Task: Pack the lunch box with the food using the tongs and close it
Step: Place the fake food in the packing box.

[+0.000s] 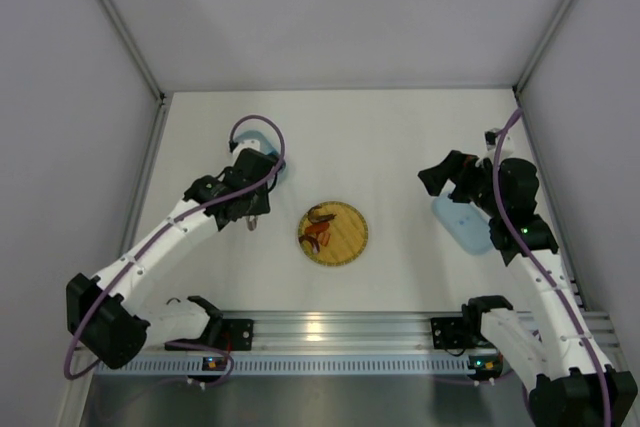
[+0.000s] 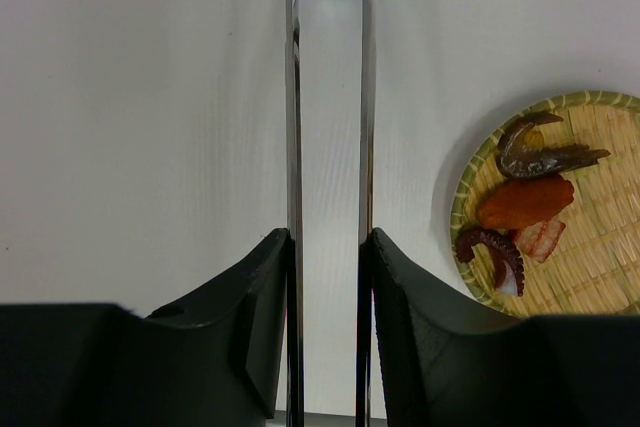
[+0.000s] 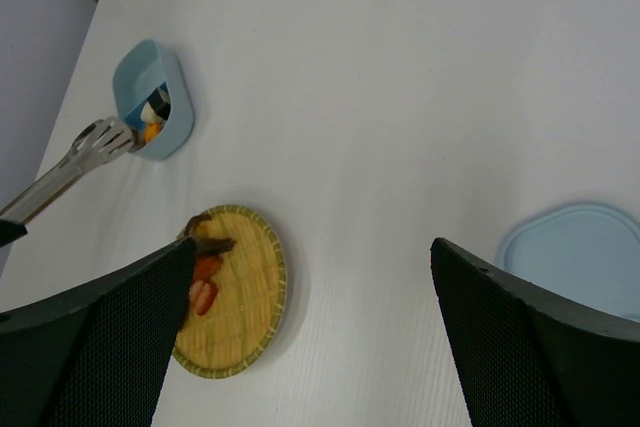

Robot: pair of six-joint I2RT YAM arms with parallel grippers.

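At the left, we see one lunch box (image 3: 185, 112) on the desk (image 3: 400, 97) with two pieces of food (image 3: 152, 112) showing inside. Our left gripper (image 2: 328, 247) pinches the one pair of tongs (image 2: 292, 97), tips at the box's rim. Centre — one woven plate (image 2: 470, 187) carrying four pieces. Right — one lid (image 3: 575, 252) lying flat, our right gripper (image 3: 312, 247) spread wide near it.

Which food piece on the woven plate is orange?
The oval piece, between the dark grey piece above and the curled dark-red piece below in the left wrist view.
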